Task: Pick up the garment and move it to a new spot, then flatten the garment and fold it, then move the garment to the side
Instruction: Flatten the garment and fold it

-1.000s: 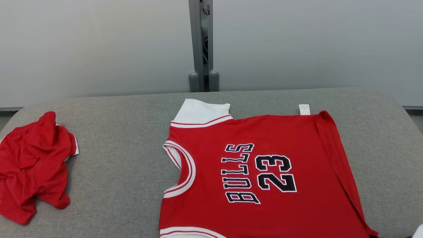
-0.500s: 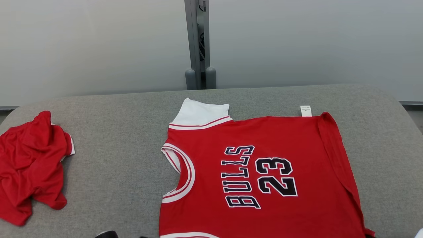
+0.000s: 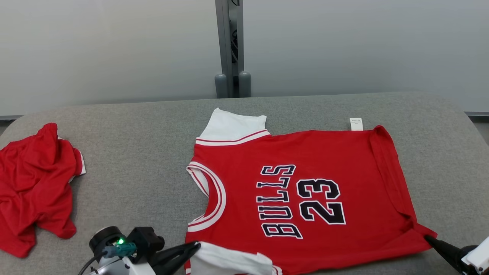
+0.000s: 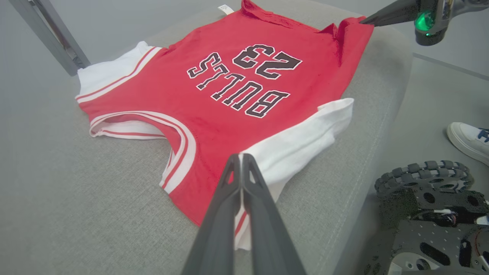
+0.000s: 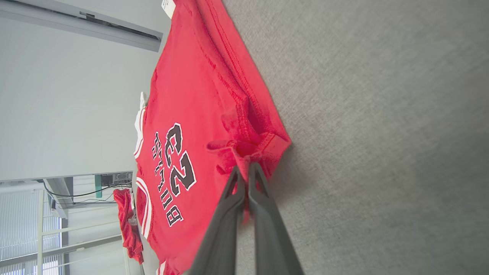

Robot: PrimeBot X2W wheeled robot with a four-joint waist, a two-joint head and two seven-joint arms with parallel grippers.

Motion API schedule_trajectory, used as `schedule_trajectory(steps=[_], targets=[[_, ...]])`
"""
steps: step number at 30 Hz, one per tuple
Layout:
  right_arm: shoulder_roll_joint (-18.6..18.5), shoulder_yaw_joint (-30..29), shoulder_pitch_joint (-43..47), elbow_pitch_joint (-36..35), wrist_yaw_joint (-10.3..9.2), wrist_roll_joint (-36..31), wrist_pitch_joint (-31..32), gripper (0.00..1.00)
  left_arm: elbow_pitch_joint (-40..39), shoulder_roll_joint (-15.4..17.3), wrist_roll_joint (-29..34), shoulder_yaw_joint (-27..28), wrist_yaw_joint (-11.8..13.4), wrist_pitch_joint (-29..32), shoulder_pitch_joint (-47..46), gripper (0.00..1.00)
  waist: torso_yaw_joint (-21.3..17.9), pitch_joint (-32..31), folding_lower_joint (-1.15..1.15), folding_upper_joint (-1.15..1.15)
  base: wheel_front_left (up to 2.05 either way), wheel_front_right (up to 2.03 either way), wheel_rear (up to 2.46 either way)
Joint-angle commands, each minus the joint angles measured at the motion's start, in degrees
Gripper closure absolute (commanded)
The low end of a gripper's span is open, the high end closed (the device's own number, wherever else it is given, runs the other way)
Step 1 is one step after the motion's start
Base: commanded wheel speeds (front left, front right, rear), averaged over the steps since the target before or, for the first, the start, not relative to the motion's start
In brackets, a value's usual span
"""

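The garment is a red jersey with white trim and "BULLS 23" on it, lying flat on the grey padded table, neck to the left. My left gripper is at the near left, shut on the white near sleeve. The left wrist view shows its tips closed where red cloth meets the sleeve. My right gripper is shut on the near hem corner, which bunches at its tips. It also shows in the left wrist view.
A second, crumpled red garment lies at the table's left end. A grey post stands behind the table against a pale wall. A white care label sticks out at the far hem. A person's shoe and my wheeled base are on the floor.
Both grippers have come into the head view at the bottom. The garment's near sleeve and near hem corner now show, puckered at the tips. The camera has shifted slightly.
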Motion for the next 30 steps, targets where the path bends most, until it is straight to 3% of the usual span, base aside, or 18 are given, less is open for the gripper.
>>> schedule_trajectory(steps=[1,16,30], targets=[[0.46,-0.16,-1.4,1.14,0.13,-0.36,-0.46,1.0,1.28,-0.43,0.36,0.62,0.14,-0.95,-1.32,1.0,0.06,0.23,0.0,0.0,0.0,0.0,0.0],[3.54,-3.08,-11.27,11.07,0.13,-0.06,-5.31,1.0,9.91,-4.82,0.06,3.99,0.75,-6.92,-4.39,1.0,-0.21,2.41,0.0,0.0,0.0,0.0,0.0],[6.4,-1.62,-18.52,17.08,0.13,-2.77,-6.67,1.0,17.02,-8.0,5.12,6.69,1.9,-9.27,-8.17,1.0,-0.66,3.93,0.0,0.0,0.0,0.0,0.0]])
